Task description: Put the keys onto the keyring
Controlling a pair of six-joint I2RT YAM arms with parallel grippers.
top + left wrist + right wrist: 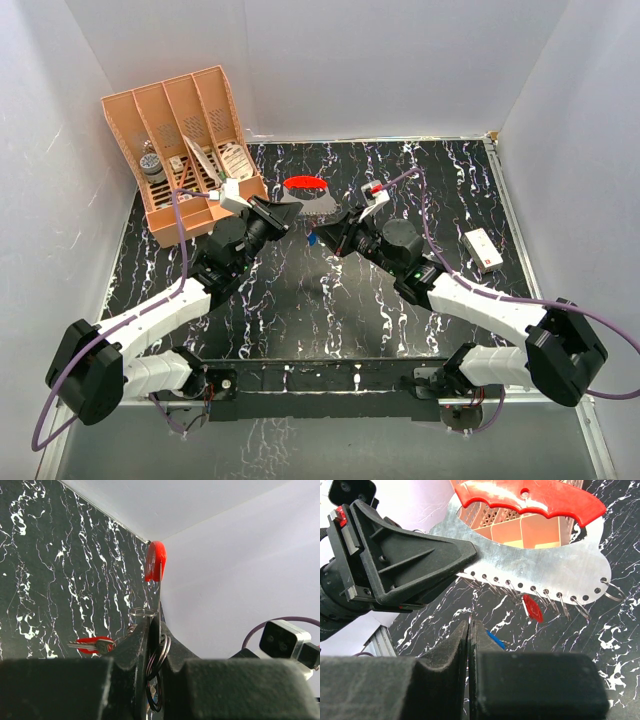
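Observation:
The keyring is a flat silvery plate with a red handle and several wire rings along its holed lower edge. My left gripper is shut on its left end and holds it above the table. In the left wrist view the plate runs edge-on up from the jaws to the red handle, with rings caught between the fingers. The red key hangs from one ring. My right gripper is shut just below the plate, with the blue key's head sticking out beside its right finger.
An orange slotted organiser with small items stands at the back left, close behind the left gripper. A small white box lies at the right. White walls close in the black marbled table on three sides.

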